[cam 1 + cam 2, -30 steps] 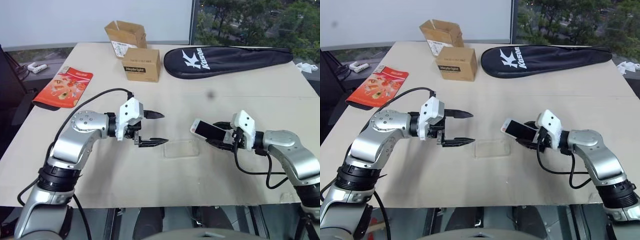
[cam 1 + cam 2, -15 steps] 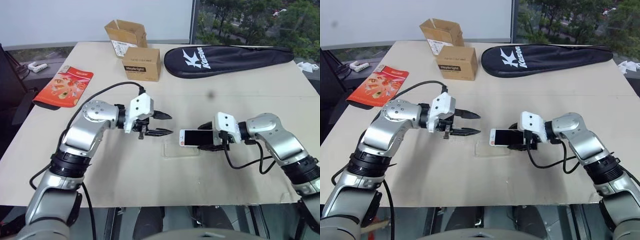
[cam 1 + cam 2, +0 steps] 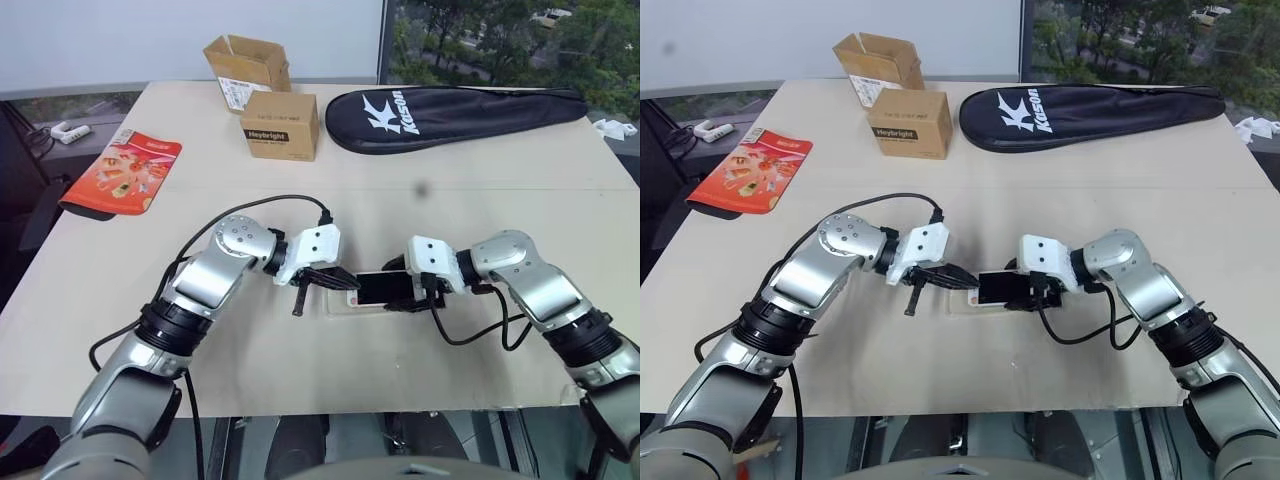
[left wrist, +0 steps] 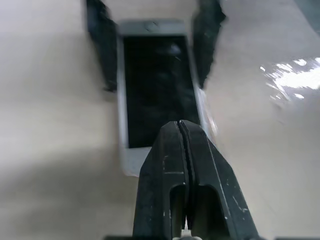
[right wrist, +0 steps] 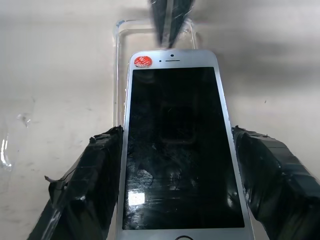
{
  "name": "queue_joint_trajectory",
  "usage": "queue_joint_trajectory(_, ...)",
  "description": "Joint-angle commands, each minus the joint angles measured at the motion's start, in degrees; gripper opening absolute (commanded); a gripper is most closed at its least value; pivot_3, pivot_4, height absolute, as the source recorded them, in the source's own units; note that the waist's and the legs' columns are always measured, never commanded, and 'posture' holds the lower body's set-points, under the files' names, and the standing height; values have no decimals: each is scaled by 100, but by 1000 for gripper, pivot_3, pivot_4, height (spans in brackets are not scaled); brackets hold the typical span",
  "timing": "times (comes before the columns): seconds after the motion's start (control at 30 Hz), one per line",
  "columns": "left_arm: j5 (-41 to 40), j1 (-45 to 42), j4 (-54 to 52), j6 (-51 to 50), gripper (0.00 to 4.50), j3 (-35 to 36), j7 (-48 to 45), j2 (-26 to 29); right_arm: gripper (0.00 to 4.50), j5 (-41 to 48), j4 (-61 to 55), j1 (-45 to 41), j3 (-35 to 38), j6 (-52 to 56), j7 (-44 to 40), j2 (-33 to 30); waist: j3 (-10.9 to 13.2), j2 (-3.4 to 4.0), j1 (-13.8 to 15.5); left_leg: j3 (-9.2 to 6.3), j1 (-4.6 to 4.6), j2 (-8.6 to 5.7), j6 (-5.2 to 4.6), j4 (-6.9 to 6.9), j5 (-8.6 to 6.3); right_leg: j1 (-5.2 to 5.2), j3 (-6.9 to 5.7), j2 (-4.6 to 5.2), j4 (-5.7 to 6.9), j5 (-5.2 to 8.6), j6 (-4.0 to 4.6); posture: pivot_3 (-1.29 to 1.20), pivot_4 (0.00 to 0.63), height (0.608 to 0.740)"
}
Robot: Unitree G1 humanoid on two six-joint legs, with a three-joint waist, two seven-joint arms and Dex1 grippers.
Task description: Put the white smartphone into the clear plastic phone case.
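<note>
On the left of the tabletop (image 3: 480, 160), well clear of the work, lie an orange snack packet (image 3: 125, 175) and, further back, an open cardboard box (image 3: 245, 68) with a closed Heybright carton (image 3: 279, 126) in front of it. Near the middle of the tabletop, the left end effector (image 3: 338, 281) has its two black fingers pressed together on nothing, their tips just at the free end of the white smartphone (image 5: 175, 150). The phone lies face up and level, its long sides clamped between the taped pads (image 5: 90, 180) of the right end effector (image 3: 398, 290), which grips it toward the home-button end. The clear plastic phone case (image 5: 120, 65) lies flat on the tabletop directly beneath, its corner and one long rim showing beyond the phone's upper end, so the phone is over the shell but likely not yet seated. To do the step well, the right arm should lower the phone squarely, keeping its edges parallel to the rims, let the far end enter first, then press down. The closed left fingers seem placed to pin or steady the case, which is light and may slide. They also crowd the phone's far end and could block it. Further right, a long black Kason racket cover (image 3: 460, 110) lies across the back, out of the way.
</note>
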State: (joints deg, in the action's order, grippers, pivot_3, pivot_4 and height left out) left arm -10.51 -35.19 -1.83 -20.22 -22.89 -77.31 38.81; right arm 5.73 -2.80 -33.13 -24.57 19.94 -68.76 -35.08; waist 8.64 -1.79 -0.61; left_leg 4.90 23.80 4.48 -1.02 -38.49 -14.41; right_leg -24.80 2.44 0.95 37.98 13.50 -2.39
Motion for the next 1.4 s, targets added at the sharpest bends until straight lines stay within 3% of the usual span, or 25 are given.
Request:
queue_joint_trajectory(0.03, 144, 3, -307, -184, 13, -67, 7, 107, 2950, -77, 55, -199, -127, -98, -163, 98, 0, 0, 1, 0, 0, 0, 0, -1, 0, 0, 0, 0, 0, 0, 0, 0, 150, 732)
queue_joint_trajectory(0.47, 316, 416, -1140, -1249, 13, -139, 370, 358, 2950, -305, 455, -463, -392, -413, -533, 330, 0, 0, -3, 0, 0, 0, 0, -1, 0, 1, 2, 1, 0, 0, 0, 0, 150, 732)
queue_joint_trajectory(0.77, 783, 161, -961, -1490, 13, -585, 409, 526, 2950, -449, 467, -502, -397, -93, -431, 497, -5, 4, -6, 0, -8, 0, 0, -2, 0, 4, 1, 0, 5, 0, 0, 0, 150, 732)
queue_joint_trajectory(0.8, 831, 129, -913, -1520, 0, -623, 425, 531, 4007, -453, 436, -494, -384, -32, -421, 499, -6, 4, -12, 0, -10, 0, 0, -2, 0, 5, 1, 0, 5, 0, 0, 0, 150, 732)
queue_joint_trajectory(0.83, 883, 108, -868, -1525, 0, -658, 439, 536, 4434, -464, 396, -486, -376, 22, -418, 485, -7, 5, -11, -1, -11, 0, 0, -2, 0, 6, 1, -1, 7, 0, 0, 0, 150, 732)
queue_joint_trajectory(1.27, 934, 143, -768, -1509, 0, -689, 426, 526, 4481, 231, -904, -347, 434, 1688, -333, -238, -9, 9, 16, -2, -9, 0, -1, -5, 0, 7, 0, 1, 8, 0, 0, 0, 150, 732)
queue_joint_trajectory(1.4, 963, 118, -654, -1432, 0, -691, 430, 513, 2765, 391, -1108, -166, 702, 1872, -259, -596, -11, 11, 19, -1, -10, 0, -1, -5, 0, 7, 1, 1, 8, 0, 0, 0, 150, 732)
